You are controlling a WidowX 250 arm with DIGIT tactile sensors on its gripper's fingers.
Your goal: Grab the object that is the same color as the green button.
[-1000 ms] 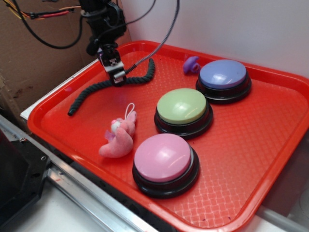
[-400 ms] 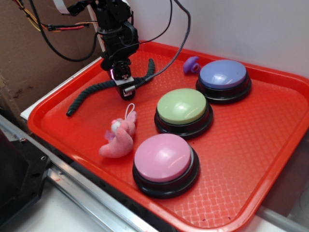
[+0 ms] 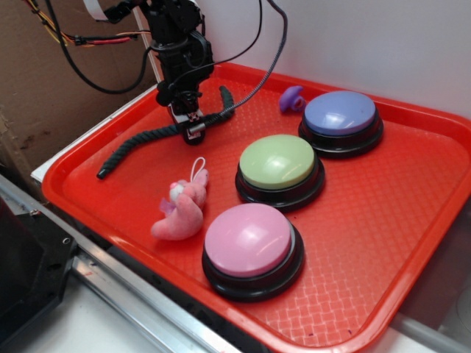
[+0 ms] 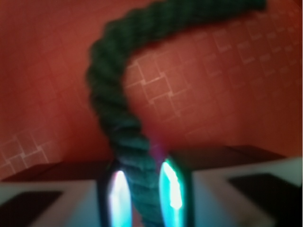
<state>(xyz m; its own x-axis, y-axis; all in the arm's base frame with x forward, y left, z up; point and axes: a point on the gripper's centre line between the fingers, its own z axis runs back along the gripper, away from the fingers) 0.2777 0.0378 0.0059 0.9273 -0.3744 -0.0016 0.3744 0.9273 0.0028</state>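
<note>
Green rope (image 4: 118, 109) pinched between gripper (image 3: 193, 132) fingers (image 4: 176, 189)

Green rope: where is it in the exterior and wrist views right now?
Exterior: green rope lies across the red tray's back-left corner, under the gripper.
Wrist: it curves from top right down between the fingers.
Shared landmark: the tray's textured floor.

Dark green twisted rope (image 3: 140, 143) on a red, grid-textured tray (image 3: 368, 220); pale-green button (image 3: 277, 162).
</note>
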